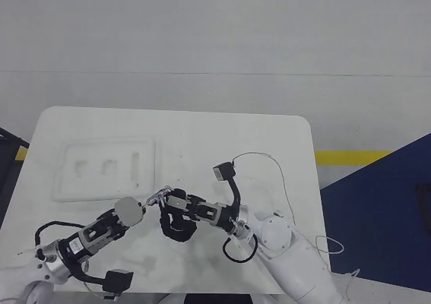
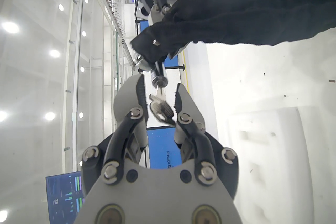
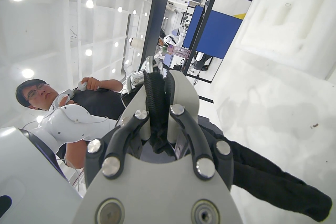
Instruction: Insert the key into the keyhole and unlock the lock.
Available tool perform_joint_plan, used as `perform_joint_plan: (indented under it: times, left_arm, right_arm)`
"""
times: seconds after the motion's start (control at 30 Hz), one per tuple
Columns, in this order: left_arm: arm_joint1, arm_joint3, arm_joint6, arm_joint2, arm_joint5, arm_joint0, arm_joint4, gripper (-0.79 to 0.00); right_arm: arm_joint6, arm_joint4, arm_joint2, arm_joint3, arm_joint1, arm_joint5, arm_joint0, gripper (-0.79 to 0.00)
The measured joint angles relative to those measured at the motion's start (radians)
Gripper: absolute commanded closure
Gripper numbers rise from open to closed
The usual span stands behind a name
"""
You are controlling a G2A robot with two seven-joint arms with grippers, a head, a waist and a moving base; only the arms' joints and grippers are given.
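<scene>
the small metal key (image 2: pixel 160 107) seems tipped into the lock (image 2: pixel 155 70), held above the worktop (image 1: pixel 223 144). the right gripper (image 3: pixel 157 78) clamps the cloth-wrapped lock; the left gripper (image 2: pixel 159 88) stands open around the key's head. stiff, thin, likely slippery: i'd pinch its flat faces.

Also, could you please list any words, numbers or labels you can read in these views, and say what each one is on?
On the blue panel in the room behind: a short line of dark print, turned and partly hidden, reading "JOYSON".
On the monitor: small figures beside bar charts, too small to read reliably.
On the key and the lock: no legible markings.
On the foam tray: none.
</scene>
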Motion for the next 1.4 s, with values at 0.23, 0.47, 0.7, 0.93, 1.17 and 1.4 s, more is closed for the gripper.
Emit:
perform_joint_plan:
  times: [0.23,0.47,0.7,0.93,1.17,1.4]
  left_arm:
    - [-0.009,0.048,0.013,-0.057,-0.016,-0.013,-0.201,-0.785]
    - [-0.009,0.048,0.015,-0.056,-0.015,-0.013,-0.195,-0.785]
    - [-0.008,0.047,0.007,-0.060,-0.077,-0.025,-0.225,-0.785]
    - [0.003,0.084,0.015,-0.096,-0.546,-0.079,-0.577,-0.785]
    - [0.014,0.217,-0.024,-0.001,-0.998,-0.218,-0.964,-0.785]
    - [0.014,0.215,-0.029,0.001,-0.981,-0.203,-0.944,-0.785]
  right_arm:
    - [-0.061,-0.064,0.004,-0.030,0.004,0.005,-0.023,0.000]
    - [-0.062,-0.063,0.004,-0.031,0.004,0.006,-0.023,0.000]
    - [-0.138,-0.194,0.017,-0.073,0.012,0.018,-0.049,0.000]
    - [-0.276,-0.421,0.010,-0.124,0.016,0.004,-0.088,0.000]
    - [-0.334,-0.515,-0.017,-0.145,0.015,0.007,-0.108,0.000]
    - [-0.336,-0.516,-0.018,-0.146,0.015,0.010,-0.110,0.000]
